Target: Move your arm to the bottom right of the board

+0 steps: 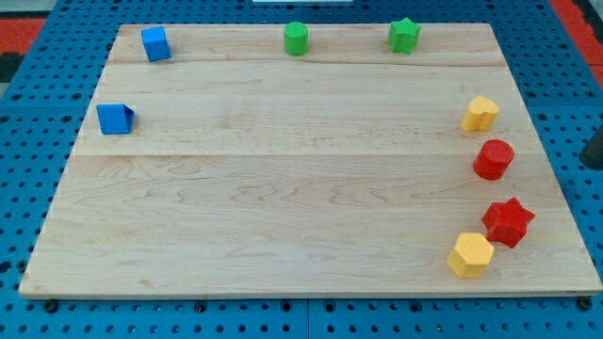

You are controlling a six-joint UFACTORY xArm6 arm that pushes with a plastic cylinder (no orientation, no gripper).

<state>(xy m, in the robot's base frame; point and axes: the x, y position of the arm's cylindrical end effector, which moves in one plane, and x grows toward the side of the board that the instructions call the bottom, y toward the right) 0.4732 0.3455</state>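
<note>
The yellow hexagon (470,254) lies nearest, at the near right of the board (283,188), close to the near edge. The red star (509,222) sits just beyond it and a little to the right, the two touching or all but touching; which, I cannot tell. Farther up the right side stands the red cylinder (494,159), apart from the star, and beyond that the yellow heart (480,114), near the cylinder but clear of it. These four make a loose line down the board's right edge, so the near right corner, where the task points, holds the hexagon and star, with bare wood showing between them and the corner itself. Along the far edge sit the green star (405,35) towards the right, the green cylinder (297,39) near the middle, and a blue cube (155,43) at the far left. A second blue block (115,119), wedge-like, lies on the left side, nearer than the cube and well apart from it. My tip does not show anywhere over the board, so its place relative to the blocks cannot be told; the arm has a gripper that opens and holds. A dark shape (594,151) cuts in at the right edge, off the board, level with the red cylinder; what it is I cannot tell. The board rests on a blue pegboard (283,320).
</note>
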